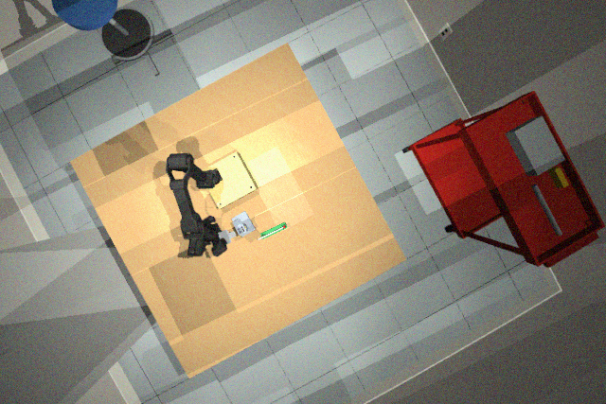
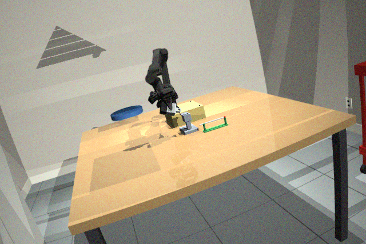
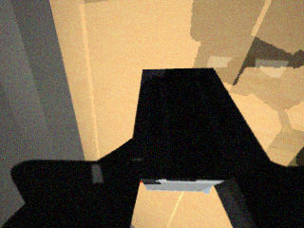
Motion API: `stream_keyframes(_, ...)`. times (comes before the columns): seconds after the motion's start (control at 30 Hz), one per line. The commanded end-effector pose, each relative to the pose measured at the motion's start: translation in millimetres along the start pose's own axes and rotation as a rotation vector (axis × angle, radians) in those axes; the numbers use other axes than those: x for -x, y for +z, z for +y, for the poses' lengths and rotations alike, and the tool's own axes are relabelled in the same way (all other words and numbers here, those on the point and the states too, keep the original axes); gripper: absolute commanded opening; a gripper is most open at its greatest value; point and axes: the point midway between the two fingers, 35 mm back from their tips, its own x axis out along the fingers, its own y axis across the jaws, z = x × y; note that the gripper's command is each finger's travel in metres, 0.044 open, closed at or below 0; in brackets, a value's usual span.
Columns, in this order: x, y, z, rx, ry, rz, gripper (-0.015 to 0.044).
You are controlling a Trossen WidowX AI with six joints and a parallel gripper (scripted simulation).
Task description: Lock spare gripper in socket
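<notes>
Black two-fingered tool (image 1: 220,238) (image 2: 168,109) (image 3: 171,134) grips the pale-grey spare gripper (image 1: 226,236) (image 2: 172,108) (image 3: 171,134); pin (image 1: 272,232) (image 2: 213,121) removed, docking and locking remain.

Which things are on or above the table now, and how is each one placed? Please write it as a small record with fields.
pincer: shut on the spare gripper, raised above the table
spare gripper: pale grey, between the pincer's fingers, not docked
mount: upright on the table, socket facing sideways, nothing docked
lock pin: white with red end, out of the socket, resting across the green stand
green stand: beside the mount
yellow block: behind the mount in the exterior view
</notes>
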Motion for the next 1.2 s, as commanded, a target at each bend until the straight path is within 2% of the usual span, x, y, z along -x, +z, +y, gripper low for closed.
stream_keyframes(0.0, 3.5, -6.4, 5.9, 0.141, 0.042, -0.035, 0.0)
stream_keyframes(1.17, 25.3, -74.5, 25.2, 1.325, 0.308, -0.431, 0.0)
